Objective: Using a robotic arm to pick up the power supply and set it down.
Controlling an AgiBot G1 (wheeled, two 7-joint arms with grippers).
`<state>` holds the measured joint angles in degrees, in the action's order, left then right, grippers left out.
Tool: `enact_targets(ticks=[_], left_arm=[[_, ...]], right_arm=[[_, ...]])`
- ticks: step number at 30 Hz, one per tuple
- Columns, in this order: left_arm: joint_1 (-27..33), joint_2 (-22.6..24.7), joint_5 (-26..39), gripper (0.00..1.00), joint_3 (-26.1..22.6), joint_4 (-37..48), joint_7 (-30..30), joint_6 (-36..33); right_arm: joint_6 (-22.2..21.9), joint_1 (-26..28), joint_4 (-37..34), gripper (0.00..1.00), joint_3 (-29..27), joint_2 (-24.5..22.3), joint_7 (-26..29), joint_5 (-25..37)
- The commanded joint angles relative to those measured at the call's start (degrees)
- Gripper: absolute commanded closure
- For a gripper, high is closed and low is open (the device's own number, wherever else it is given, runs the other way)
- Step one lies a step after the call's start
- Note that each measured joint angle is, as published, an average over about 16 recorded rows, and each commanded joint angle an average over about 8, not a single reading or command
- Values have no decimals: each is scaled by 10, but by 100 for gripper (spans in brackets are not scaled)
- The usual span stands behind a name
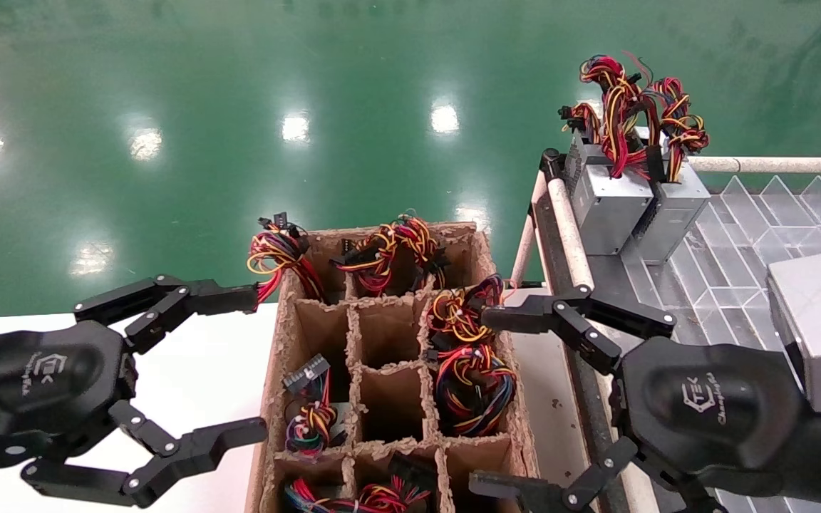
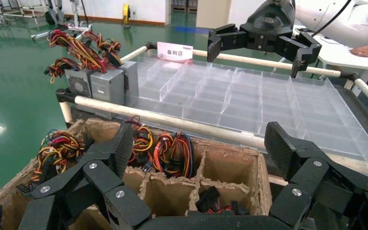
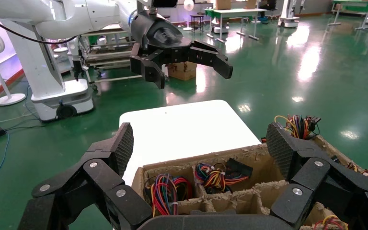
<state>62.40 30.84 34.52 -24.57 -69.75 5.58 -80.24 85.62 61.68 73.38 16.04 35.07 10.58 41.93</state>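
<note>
Several power supplies stand in the cells of a cardboard box [image 1: 269, 399]. Only their wire bundles show, such as the bundle [image 1: 471, 388] in the right column; the grey bodies are hidden. My right gripper [image 1: 485, 402] hangs open over the box's right edge, right beside that bundle, with nothing between its fingers. Its own view [image 3: 202, 143] looks across the box [image 3: 220, 160]. My left gripper [image 1: 250, 363] is open too, over the white table [image 1: 197, 370] at the box's left side, and holds nothing.
Two grey boxes [image 1: 610, 203] [image 1: 670, 214] with tall wire bundles stand at the far left corner of a clear partitioned tray [image 1: 738, 235] on the right. A padded rail [image 1: 571, 235] runs between box and tray. Green floor lies beyond.
</note>
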Motion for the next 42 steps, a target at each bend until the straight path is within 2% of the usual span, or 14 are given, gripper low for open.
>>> enact_targets(ticks=[1,6,7,8,14,16,32,37,42], left_arm=[[0,0,0,0,0,0,0,0],[0,0,0,0,0,0,0,0],[0,0,0,6,0,0,0,0],[0,0,0,15,0,0,0,0],[0,0,0,90,0,0,0,0],[0,0,0,100,0,0,0,0],[0,0,0,100,0,0,0,0],[0,0,0,100,0,0,0,0],[0,0,0,100,0,0,0,0]], right_arm=[[0,0,0,0,0,0,0,0],[0,0,0,0,0,0,0,0],[0,0,0,0,0,0,0,0],[0,0,0,0,0,0,0,0],[0,0,0,0,0,0,0,0],[0,0,0,0,0,0,0,0],[-8,14,-15,0,9,14,-3,19],[-26,56,-40,0,28,51,2,55],[-47,119,-95,0,64,115,-6,118]])
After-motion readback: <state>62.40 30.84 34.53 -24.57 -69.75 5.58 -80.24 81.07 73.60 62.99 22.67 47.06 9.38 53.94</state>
